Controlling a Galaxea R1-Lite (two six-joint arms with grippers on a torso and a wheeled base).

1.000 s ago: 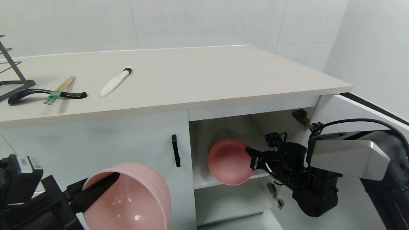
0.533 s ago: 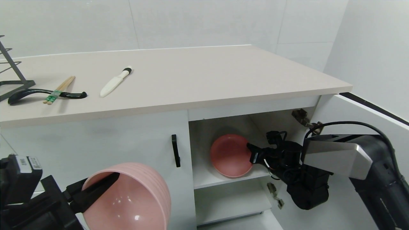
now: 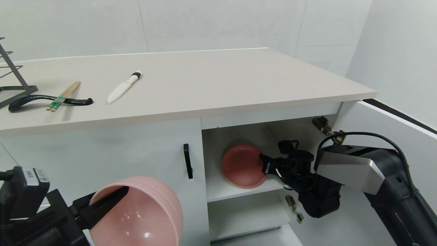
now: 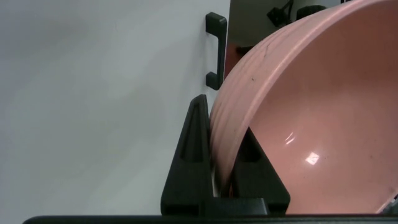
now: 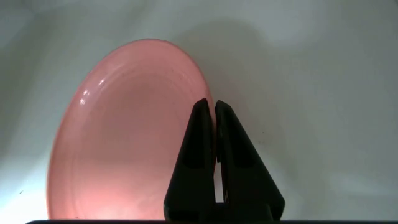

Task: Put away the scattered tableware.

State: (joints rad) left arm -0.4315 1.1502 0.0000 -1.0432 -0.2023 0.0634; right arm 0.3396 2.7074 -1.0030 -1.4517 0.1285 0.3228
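Pink round plate (image 3: pixel 240 165), pinched at its rim by the right gripper (image 3: pixel 262 160), is held tilted at the upper cabinet shelf (image 3: pixel 218 193) for release; near left, the pink ribbed bowl (image 3: pixel 146 212) is clamped by the left gripper (image 3: pixel 112 191).

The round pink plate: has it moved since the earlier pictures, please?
Yes: the round pink plate has gone deeper into the white cabinet, past the front edge of the white shelf.
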